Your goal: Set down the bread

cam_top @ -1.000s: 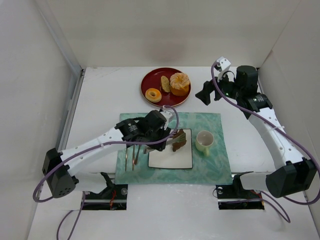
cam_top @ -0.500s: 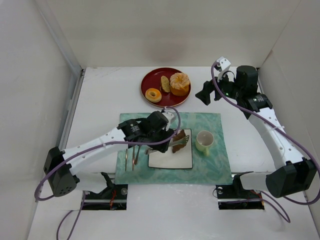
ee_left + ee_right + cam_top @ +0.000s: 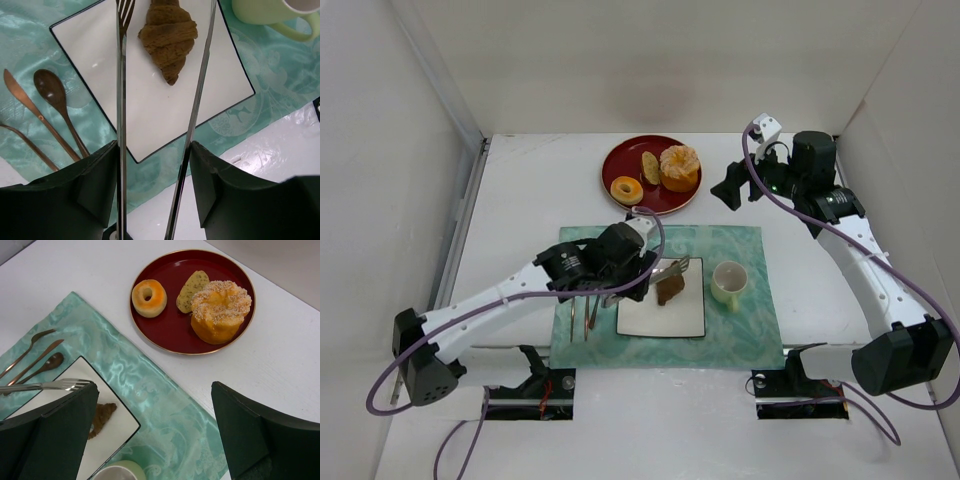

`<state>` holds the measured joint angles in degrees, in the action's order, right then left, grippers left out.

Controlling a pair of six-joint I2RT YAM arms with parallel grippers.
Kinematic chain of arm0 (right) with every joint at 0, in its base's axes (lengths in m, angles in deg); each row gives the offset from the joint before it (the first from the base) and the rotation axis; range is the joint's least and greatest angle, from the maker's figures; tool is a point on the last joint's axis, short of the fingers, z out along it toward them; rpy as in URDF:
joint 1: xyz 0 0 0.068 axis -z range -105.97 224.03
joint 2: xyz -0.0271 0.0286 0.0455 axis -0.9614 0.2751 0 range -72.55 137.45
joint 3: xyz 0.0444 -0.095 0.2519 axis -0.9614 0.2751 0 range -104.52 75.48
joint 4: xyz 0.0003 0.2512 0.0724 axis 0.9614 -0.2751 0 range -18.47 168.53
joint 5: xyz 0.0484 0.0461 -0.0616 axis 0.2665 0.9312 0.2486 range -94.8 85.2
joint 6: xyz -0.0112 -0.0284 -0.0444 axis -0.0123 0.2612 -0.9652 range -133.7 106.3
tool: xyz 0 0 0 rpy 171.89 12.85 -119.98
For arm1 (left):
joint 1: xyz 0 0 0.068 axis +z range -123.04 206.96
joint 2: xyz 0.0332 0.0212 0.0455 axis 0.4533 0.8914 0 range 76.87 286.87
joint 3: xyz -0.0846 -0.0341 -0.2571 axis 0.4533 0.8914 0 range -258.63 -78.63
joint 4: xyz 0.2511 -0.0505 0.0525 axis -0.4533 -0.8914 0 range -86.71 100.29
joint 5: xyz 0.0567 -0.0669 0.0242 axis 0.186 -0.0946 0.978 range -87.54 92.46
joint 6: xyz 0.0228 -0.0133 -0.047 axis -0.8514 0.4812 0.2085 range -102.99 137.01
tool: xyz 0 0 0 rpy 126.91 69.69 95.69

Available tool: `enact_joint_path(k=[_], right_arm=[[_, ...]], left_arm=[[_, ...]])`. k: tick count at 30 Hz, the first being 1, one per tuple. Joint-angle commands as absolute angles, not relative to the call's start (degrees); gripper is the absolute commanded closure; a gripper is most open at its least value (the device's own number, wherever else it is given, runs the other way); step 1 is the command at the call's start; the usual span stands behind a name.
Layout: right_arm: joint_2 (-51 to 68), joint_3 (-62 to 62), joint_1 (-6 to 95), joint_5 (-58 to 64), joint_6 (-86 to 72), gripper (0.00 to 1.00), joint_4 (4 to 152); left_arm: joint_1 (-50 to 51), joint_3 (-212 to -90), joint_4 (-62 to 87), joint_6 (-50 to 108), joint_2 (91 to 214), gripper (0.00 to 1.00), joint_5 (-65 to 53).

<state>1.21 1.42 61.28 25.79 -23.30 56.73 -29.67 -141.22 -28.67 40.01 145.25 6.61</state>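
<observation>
The bread is showing dark chocolate brown. The plate is gleaming white with a thin black rim. The placemat is shimmering pale turquoise with a faint swirling pattern. The tongs are shining silver. The cup is looking pale yellow-green. The dish near the far edge of the white tabletop is glowing deep red with a gold rim.

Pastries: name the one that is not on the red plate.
The dark brown croissant: it lies alone on the white square plate, while the ring doughnut, oval bread and sugared bun share the red plate.
</observation>
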Motion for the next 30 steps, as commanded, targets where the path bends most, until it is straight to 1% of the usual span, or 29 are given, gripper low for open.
enact_joint_path(k=[1,5,6,7,11,12,15,16,18,22,23,24,26,30], right_arm=[[-0.57,1.56,61.55,26.31,-23.10,0.00,59.99],[-0.57,1.56,61.55,26.31,-23.10,0.00,59.99],[-0.57,1.56,61.55,26.31,-23.10,0.00,59.99],[-0.57,1.56,61.55,26.31,-23.10,0.00,59.99],[-0.57,1.56,61.55,26.84,-23.10,0.00,59.99],[-0.57,2.09,61.55,26.84,-23.10,0.00,59.99],[-0.57,2.09,61.55,27.37,-23.10,0.00,59.99],[-0.57,2.09,61.55,27.37,-23.10,0.00,59.99],[-0.57,2.09,61.55,27.90,-23.10,0.00,59.99],[-1.10,2.09,61.55,28.42,-23.10,0.00,59.99],[-1.10,2.09,61.55,28.42,-23.10,0.00,59.99],[-1.10,2.09,61.55,28.42,-23.10,0.00,59.99],[-1.62,2.09,61.55,28.42,-23.10,0.00,59.99],[-2.76,2.09,61.55,28.42,-23.10,0.00,59.99]], left_arm=[[-30.00,-141.73,-29.62,41.79,141.92,0.48,10.81],[-30.00,-142.26,-30.23,42.50,139.72,0.52,16.07],[-30.00,-142.26,-29.71,43.37,139.11,0.52,20.18],[-30.00,-142.26,-29.01,43.38,138.49,0.52,21.78],[-24.21,-140.33,-24.09,40.58,136.64,0.53,27.24],[-21.15,-139.54,-22.95,39.61,136.12,0.53,28.03],[-15.25,-137.09,-17.59,35.31,136.63,0.52,27.34],[-11.75,-136.47,-15.31,34.51,137.16,0.52,26.73],[-8.92,-134.89,-13.36,33.27,137.17,0.52,26.72],[0.92,-132.16,-6.95,29.58,135.94,0.53,24.71],[5.81,-131.37,-4.85,27.84,136.46,0.53,22.61],[7.86,-131.36,-3.79,27.12,136.46,0.53,22.59],[13.12,-129.87,-1.59,25.19,138.30,0.54,21.45],[19.72,-126.54,5.08,21.94,141.46,0.54,19.96]])
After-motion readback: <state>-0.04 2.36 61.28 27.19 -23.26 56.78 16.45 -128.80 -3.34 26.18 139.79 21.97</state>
